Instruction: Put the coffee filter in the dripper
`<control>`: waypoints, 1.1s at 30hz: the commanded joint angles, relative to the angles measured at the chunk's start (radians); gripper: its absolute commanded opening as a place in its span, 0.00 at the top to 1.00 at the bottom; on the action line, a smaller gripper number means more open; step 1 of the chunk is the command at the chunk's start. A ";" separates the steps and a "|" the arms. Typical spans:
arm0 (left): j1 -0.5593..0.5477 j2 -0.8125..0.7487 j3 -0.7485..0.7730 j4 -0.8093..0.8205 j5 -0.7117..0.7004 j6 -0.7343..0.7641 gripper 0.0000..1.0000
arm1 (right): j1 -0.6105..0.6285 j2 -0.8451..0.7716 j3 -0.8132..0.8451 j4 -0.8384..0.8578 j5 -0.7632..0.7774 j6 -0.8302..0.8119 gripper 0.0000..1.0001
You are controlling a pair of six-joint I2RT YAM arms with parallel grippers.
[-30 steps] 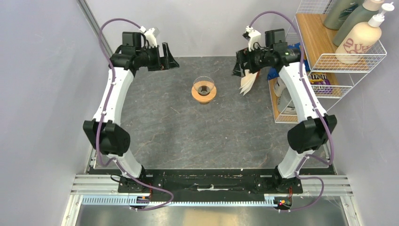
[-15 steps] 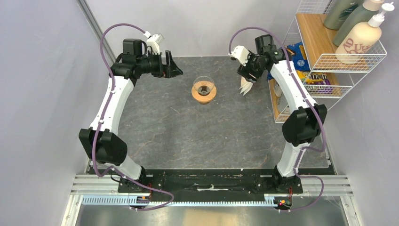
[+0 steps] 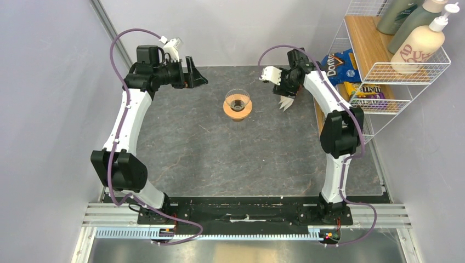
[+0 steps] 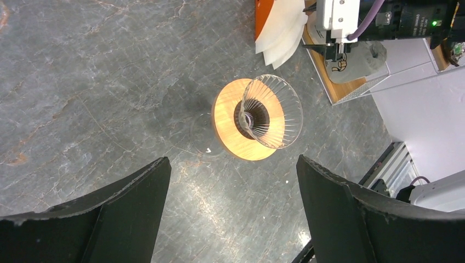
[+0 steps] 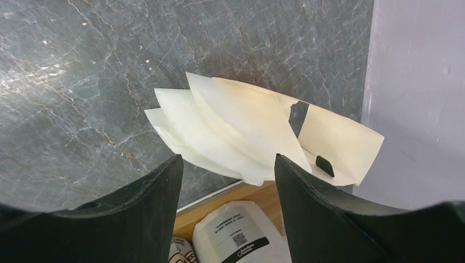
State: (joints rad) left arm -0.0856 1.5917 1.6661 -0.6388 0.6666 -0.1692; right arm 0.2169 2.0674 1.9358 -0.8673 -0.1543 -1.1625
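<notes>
- Looking down from the top external view, the dripper (image 3: 237,104) is seen upright near the middle of the far edge of the worktop, with nothing in its glass cone.
- A fan of coffee filters (image 3: 285,102) is seen towards the far right corner, just beside the wire rack (image 3: 407,75) and well apart from the dripper.
- The right gripper (image 3: 283,91) is poised directly over the coffee filters. The left gripper (image 3: 196,75) is held in the air near the far left corner, turned towards the dripper.
- In the left wrist view, the left fingers (image 4: 126,219) are spread wide and nothing is held between them. The dripper is framed in the gap, and no paper is seen in the cone above its wooden collar (image 4: 233,139).
- In the right wrist view, the right fingers (image 5: 140,211) are parted on either side of several overlapping sheets. No pinch is shown, so nothing is judged to be gripped.
- The task is judged to be at its start, with no filter lifted yet. One sheet remains to be separated, gripped, carried to the dripper and seated in the cone.
</notes>
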 commanded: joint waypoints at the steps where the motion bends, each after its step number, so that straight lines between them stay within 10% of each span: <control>1: 0.004 -0.035 -0.005 0.034 0.037 -0.039 0.08 | 0.001 0.019 -0.006 0.080 0.016 -0.083 0.30; 33: 0.003 -0.035 -0.024 0.051 0.053 -0.079 0.08 | 0.004 0.135 -0.065 0.187 0.134 -0.355 0.30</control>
State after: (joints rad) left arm -0.0853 1.5902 1.6386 -0.6308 0.6910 -0.2184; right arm 0.2188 2.2040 1.8866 -0.7280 -0.0429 -1.4624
